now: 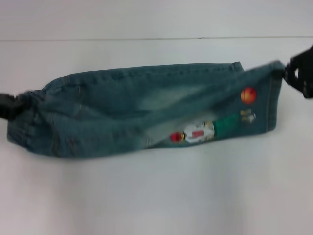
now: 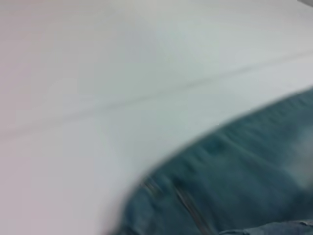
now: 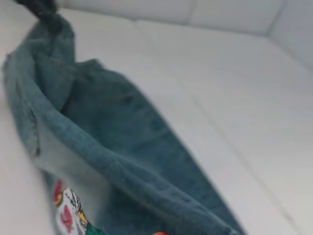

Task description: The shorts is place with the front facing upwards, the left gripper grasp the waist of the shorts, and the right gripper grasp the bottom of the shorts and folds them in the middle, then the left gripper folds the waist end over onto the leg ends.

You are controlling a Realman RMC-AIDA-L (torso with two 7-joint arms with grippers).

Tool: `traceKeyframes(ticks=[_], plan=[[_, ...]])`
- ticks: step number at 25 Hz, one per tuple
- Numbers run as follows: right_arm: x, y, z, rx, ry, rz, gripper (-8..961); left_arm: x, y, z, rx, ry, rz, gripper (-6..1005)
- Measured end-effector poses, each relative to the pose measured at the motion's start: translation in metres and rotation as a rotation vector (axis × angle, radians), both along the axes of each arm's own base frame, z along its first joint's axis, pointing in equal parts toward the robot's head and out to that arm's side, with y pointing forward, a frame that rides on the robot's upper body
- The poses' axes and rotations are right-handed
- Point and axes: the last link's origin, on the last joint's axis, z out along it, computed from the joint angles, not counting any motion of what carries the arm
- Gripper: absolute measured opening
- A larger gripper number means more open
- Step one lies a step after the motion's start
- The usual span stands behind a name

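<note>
Presently the shorts (image 1: 146, 115) lie stretched across the white desk (image 1: 146, 196), long axis running side to side, already doubled lengthwise. The left gripper (image 1: 9, 105) has its jaws clamped on the ruched waist (image 1: 29, 117), and the right gripper (image 1: 301, 73) pinches the stitched leg ends (image 1: 271, 93). The waist must travel rightward; the denim is soft and faded, and the cartoon print (image 1: 200, 131) faces up.

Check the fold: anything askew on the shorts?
Yes. The shorts, stretched between the left gripper at the waist and the right gripper at the hem corner, are folded unevenly: the cartoon print face shows along the near edge.
</note>
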Motion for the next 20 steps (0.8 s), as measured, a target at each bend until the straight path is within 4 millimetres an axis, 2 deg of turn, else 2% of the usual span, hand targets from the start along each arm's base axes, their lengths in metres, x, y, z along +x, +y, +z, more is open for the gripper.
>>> traceKeyframes(ticks=[5, 11, 15, 20], plan=[[-0.006, 0.026, -0.013, 0.093, 0.004, -0.014, 5, 0.003, 0.027, 0.001, 0.120, -0.005, 0.007, 79], [-0.008, 0.056, -0.038, 0.168, -0.018, -0.045, 5, 0.008, 0.051, -0.006, 0.186, 0.008, 0.009, 79], [-0.001, 0.072, -0.051, 0.241, -0.059, -0.084, 4, 0.003, 0.060, -0.011, 0.216, 0.018, 0.028, 79], [0.004, 0.081, -0.062, 0.301, -0.106, -0.098, 4, -0.002, 0.068, -0.015, 0.244, 0.041, 0.046, 76]])
